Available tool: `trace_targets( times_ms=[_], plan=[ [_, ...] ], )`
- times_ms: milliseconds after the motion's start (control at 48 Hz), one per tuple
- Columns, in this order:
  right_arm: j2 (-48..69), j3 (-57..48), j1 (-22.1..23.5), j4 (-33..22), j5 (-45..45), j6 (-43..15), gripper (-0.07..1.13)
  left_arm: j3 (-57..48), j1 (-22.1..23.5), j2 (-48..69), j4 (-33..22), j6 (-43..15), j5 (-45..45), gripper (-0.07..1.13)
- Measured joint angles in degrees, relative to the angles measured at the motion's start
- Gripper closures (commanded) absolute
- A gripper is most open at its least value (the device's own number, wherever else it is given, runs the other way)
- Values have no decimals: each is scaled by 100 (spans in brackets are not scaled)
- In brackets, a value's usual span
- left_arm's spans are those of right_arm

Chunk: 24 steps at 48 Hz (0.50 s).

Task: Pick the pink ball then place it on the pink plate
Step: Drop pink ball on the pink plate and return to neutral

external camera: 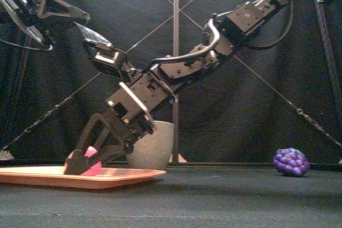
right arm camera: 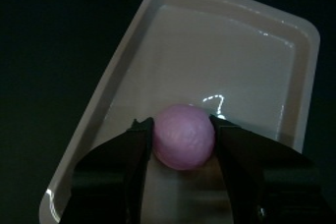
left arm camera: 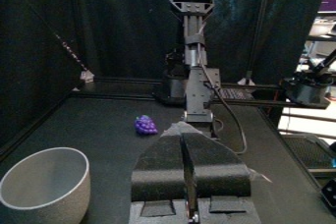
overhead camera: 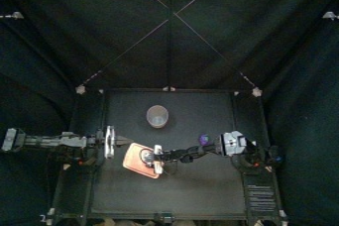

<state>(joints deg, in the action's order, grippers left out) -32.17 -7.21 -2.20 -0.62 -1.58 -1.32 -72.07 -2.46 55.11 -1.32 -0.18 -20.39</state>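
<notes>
Pinched between the two jaws of the right gripper (right arm camera: 184, 129), the pink ball (right arm camera: 184, 140) sits at the very tips. The jaws are open only as far as the ball is wide and press it from both sides. Directly under it lies the pink plate (right arm camera: 250, 51), a flat tray with a raised rim; the ball hangs over the tray's near end, inside the rim. From the front view the ball appears to be just above the tray floor, though whether the jaw tips touch the tray I cannot tell. The right arm comes in from the right and reaches past the middle, slanting down steeply to the tray at the table's left front.

Just behind the tray stands the tall grey speckled cup (external camera: 154, 144), upright and near the gripper but apart from it. Well off to the right, a small purple toy bunch of grapes (external camera: 291, 161) lies alone on the black table (external camera: 227, 197).

High above the table's left edge hangs the left gripper (left arm camera: 191, 164), its jaws closed together on nothing, well clear of the tray. Black curtain (overhead camera: 169, 32) closes off the back.
</notes>
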Motion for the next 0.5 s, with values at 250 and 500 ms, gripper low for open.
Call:
trace_targets(
  times_ms=[250,500],
  plan=[
    [-70,185,0,9,44,9,12,-26,0,9,79,0,0,102],
    [483,-729,0,105,-1011,18,12,-88,0,9,88,0,0,102]
  ],
)
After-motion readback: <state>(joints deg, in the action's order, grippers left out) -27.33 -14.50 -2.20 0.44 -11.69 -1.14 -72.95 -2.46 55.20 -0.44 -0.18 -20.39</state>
